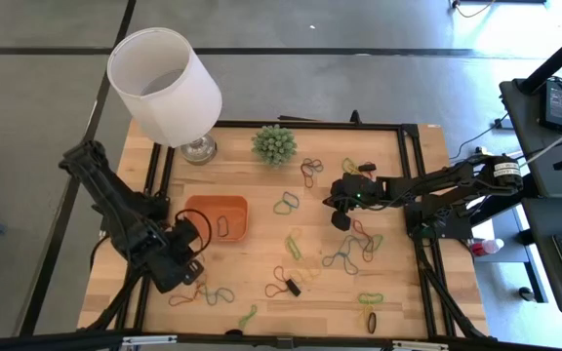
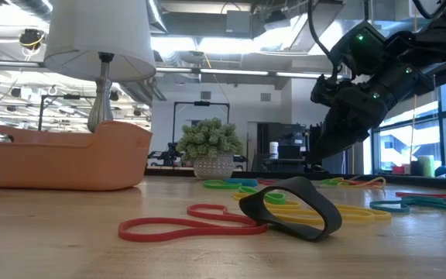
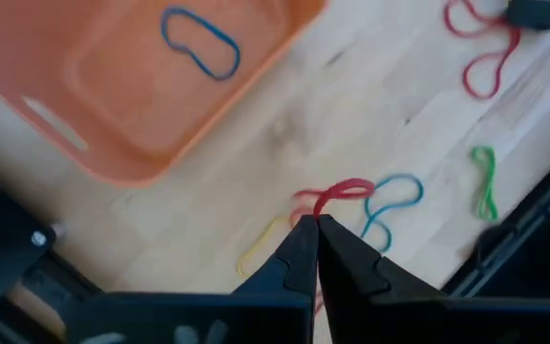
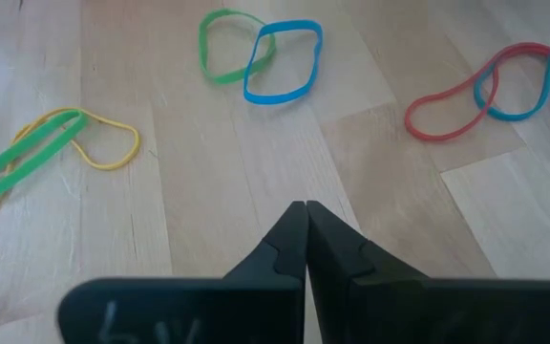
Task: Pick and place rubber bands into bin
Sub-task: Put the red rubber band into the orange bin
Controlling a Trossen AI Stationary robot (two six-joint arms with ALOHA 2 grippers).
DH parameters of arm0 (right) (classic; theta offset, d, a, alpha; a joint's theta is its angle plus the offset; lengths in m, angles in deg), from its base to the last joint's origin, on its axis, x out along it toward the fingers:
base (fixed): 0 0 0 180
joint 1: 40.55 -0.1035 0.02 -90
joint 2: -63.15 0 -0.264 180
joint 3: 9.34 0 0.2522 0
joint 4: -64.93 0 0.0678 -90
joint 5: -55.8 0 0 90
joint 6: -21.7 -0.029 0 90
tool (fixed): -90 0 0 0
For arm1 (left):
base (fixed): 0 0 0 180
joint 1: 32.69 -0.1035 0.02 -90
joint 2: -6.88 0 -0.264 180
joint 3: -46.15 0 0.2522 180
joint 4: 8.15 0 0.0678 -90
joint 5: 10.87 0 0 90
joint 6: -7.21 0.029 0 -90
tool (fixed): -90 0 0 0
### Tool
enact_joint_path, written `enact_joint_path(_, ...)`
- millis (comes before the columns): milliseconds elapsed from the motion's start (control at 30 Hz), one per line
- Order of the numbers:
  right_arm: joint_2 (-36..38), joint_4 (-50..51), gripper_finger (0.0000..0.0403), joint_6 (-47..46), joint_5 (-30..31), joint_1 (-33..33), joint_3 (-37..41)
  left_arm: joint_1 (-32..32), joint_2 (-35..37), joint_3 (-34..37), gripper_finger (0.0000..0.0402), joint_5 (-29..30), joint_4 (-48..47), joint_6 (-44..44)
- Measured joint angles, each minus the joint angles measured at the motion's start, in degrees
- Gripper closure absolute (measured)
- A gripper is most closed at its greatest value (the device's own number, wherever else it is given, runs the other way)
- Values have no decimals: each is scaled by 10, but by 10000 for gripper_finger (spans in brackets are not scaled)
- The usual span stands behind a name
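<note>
On the counter's left, the bin (image 1: pixel 219 216) holds one blue band (image 3: pixel 199 42), clear only in the left wrist view. The left tool (image 3: pixel 312 225), closed on a red band, is raised near-left; the right tool (image 4: pixel 306 212), closed and empty, hovers mid-right over scattered rubber bands (image 1: pixel 351 252).

Bin (image 1: pixel 219 216) on table (image 1: pixel 261 302), left of centre, one rubber band (image 3: pixel 200 43) inside. Lamp (image 1: pixel 164 86) behind bin at far left corner, ball plant (image 1: pixel 274 144) to its right along far edge. Rubber bands (image 1: pixel 344 255) scattered over table right of and in front of bin. Left gripper (image 1: pixel 191 278) raised at near-left, just in front of bin, beside a few bands. Right gripper (image 1: pixel 341 220) above bands, right of centre.
</note>
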Motion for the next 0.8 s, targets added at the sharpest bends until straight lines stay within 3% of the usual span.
enact_joint_path(267,0,-2,395,0,0,0,0,-70,27,0,398,13,-13,92)
enact_joint_path(500,0,-21,395,0,0,0,0,-157,38,0,398,68,-13,240)
enact_joint_path(800,0,-23,395,0,0,0,0,-272,38,0,398,71,-12,385)
